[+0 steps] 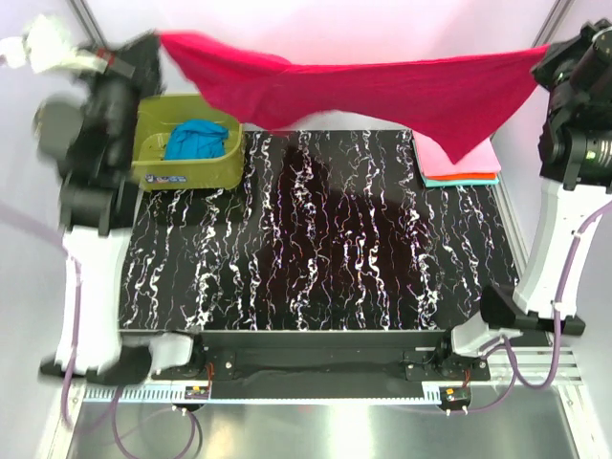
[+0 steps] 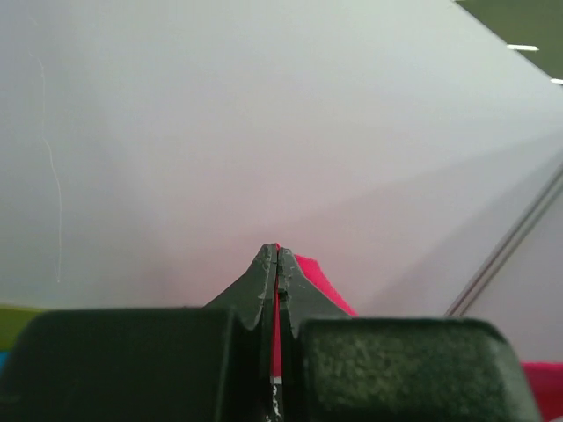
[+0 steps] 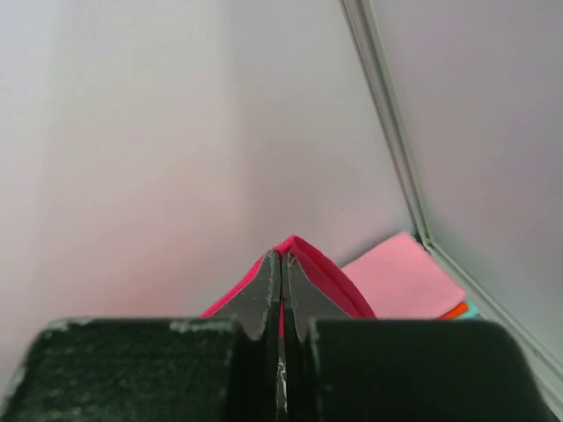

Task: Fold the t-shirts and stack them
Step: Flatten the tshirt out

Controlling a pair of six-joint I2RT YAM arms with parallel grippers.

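At the far left, my left gripper (image 2: 278,264) is pressed together on a corner of the red t-shirt (image 1: 382,86), a sliver of red cloth caught between the fingers. Below it, the green tub (image 1: 191,175) sits at the far left corner of the table (image 1: 316,287) with the blue t-shirt (image 1: 196,142) crumpled inside. The red t-shirt hangs in the air across the far edge of the table, stretched between both arms and sagging towards the right. Its lowest point droops over the folded pile at the far right, where the pink t-shirt (image 1: 432,159) lies on top of the orange t-shirt (image 1: 459,176) and the teal t-shirt (image 1: 459,182). My right gripper (image 3: 281,259) pinches the other corner, with red cloth showing on both sides of the closed tips.

I judge this to be the spreading step. To do it well, I should keep both corners level and taut, bring the cloth nearer over the bare middle of the table, and lay it flat without dragging the hanging point across the pile.

The left arm is blurred from above. I cannot tell which part of the shirt each gripper holds, and the cloth hides part of the pile.
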